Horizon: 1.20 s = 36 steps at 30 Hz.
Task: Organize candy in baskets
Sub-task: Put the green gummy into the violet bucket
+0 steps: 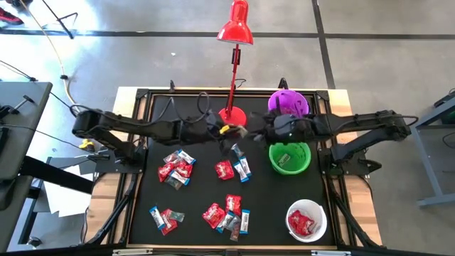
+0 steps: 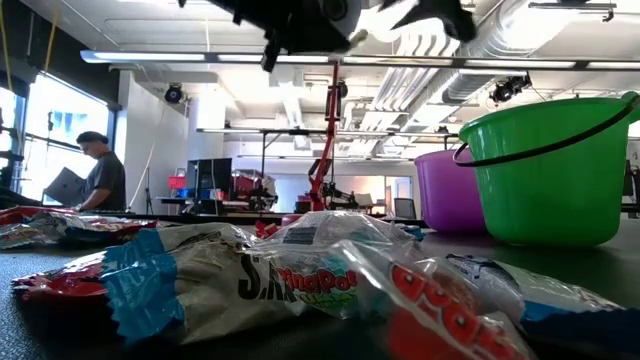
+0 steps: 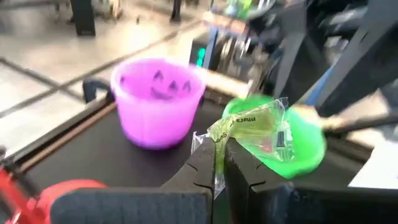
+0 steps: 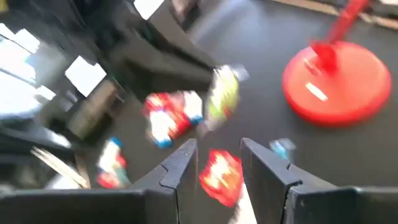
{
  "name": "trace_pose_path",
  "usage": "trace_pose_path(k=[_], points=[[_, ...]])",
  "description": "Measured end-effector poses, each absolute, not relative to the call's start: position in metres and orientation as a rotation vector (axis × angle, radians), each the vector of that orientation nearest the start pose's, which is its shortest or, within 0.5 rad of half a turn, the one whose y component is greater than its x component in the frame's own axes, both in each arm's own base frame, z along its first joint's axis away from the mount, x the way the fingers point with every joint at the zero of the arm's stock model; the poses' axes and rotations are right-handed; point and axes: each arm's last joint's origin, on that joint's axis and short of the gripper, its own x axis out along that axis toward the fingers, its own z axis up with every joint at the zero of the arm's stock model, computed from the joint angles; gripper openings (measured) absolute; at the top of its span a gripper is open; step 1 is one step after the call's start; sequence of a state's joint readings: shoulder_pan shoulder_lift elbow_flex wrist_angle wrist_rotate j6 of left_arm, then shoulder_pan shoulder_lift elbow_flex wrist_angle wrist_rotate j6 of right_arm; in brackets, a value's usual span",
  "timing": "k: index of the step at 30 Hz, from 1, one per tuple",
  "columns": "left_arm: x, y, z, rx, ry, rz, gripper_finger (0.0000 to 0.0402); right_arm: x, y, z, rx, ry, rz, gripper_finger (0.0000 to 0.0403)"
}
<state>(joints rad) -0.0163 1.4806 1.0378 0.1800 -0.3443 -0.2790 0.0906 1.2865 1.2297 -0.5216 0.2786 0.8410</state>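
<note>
My left gripper (image 1: 229, 131) hangs above the table's middle, near the lamp base, shut on a yellow-green candy (image 3: 252, 127) in a clear wrapper. My right gripper (image 4: 217, 163) faces it from the right, open, with nothing between its fingers; a red candy (image 4: 221, 175) lies on the mat below it. Several red and blue-and-white candies (image 1: 176, 169) lie in clusters on the black mat. The purple basket (image 1: 287, 102) stands at the far right, the green basket (image 1: 289, 158) in front of it, and the white basket (image 1: 306, 220), with red candy inside, at the near right. My left gripper pinches one end of the candy's wrapper (image 3: 219, 144) between its two fingertips. The fingers lie nearly level and point toward the table's right side. The rest of the candy sticks out beyond the fingertips, lifted clear of the mat.
A red desk lamp stands with its round base (image 1: 232, 116) at the far middle, right behind both grippers, and its pole leans over the far edge. A raised frame edges the mat. A person stands in the room beyond the table (image 2: 100, 175).
</note>
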Motion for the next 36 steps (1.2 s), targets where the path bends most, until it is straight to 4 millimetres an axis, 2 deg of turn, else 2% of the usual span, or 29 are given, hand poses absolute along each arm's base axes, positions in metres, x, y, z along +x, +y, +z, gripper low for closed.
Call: trace_pose_path(k=[7, 17, 30, 36], points=[[0.334, 0.000, 0.300, -0.237, 0.145, 0.353, 0.0001, 0.280, 0.008, 0.362, 0.714, 0.327, -0.373, 0.0116], [0.334, -0.007, 0.303, -0.208, 0.106, 0.394, 0.0001, 0.281, 0.006, 0.362, 0.698, 0.325, -0.377, 0.0116], [0.334, -0.019, 0.307, -0.193, 0.070, 0.349, 0.0001, 0.281, 0.005, 0.362, 0.683, 0.320, -0.392, 0.0116], [0.334, -0.019, 0.307, -0.191, 0.068, 0.368, 0.0001, 0.281, 0.004, 0.362, 0.669, 0.322, -0.390, 0.0087]])
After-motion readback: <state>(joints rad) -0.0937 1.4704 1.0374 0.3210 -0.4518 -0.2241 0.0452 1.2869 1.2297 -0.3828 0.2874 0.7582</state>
